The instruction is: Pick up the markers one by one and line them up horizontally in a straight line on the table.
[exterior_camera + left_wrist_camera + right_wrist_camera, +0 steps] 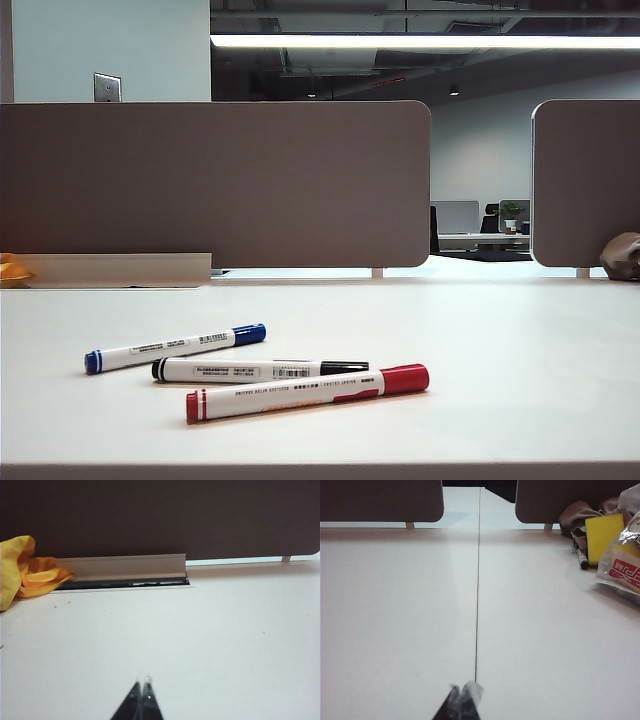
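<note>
Three markers lie loosely (unaligned); left end effector and right end effector closed.

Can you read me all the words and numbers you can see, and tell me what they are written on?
No text here can be read for sure.
Blue marker: printed label and barcode, too small.
Black marker: label and barcode, too small.
Red marker: line of print, too small.
Plastic packet: white characters on a red patch, blurred.
</note>
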Robot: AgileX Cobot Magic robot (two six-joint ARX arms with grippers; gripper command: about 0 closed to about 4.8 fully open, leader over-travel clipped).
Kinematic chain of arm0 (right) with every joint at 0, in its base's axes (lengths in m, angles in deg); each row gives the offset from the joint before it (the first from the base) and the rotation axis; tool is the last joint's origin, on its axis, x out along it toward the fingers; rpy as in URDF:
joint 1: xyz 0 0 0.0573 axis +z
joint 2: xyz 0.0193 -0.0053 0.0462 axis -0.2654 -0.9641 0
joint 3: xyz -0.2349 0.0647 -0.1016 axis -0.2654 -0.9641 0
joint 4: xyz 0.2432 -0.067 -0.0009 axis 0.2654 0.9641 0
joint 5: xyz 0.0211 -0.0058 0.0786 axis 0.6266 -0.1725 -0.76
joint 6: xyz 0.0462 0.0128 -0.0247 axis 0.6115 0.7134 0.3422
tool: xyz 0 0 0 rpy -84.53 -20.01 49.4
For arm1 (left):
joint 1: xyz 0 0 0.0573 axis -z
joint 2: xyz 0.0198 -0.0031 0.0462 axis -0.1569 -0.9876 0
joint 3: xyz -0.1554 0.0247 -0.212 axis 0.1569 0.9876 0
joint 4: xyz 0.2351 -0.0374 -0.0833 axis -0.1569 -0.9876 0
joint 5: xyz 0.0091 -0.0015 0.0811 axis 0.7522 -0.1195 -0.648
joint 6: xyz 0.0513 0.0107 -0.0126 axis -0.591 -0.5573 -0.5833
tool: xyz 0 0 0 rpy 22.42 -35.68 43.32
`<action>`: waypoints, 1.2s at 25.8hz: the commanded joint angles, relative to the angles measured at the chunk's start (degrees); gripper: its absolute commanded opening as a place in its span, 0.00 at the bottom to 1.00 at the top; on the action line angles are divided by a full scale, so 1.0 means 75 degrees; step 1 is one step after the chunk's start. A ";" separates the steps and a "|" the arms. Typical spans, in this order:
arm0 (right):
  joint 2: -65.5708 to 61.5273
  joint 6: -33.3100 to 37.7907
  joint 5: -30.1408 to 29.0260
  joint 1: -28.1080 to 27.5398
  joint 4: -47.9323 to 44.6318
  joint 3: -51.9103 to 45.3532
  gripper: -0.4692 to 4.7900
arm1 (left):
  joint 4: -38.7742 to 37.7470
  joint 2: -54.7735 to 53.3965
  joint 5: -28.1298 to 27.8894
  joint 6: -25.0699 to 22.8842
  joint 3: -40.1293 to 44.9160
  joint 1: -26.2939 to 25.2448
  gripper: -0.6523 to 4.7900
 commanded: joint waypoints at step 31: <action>-0.0012 0.0044 -0.1177 -0.0003 0.0192 0.0015 0.08 | -0.1011 -0.0006 0.1026 0.0230 -0.0015 -0.0003 0.11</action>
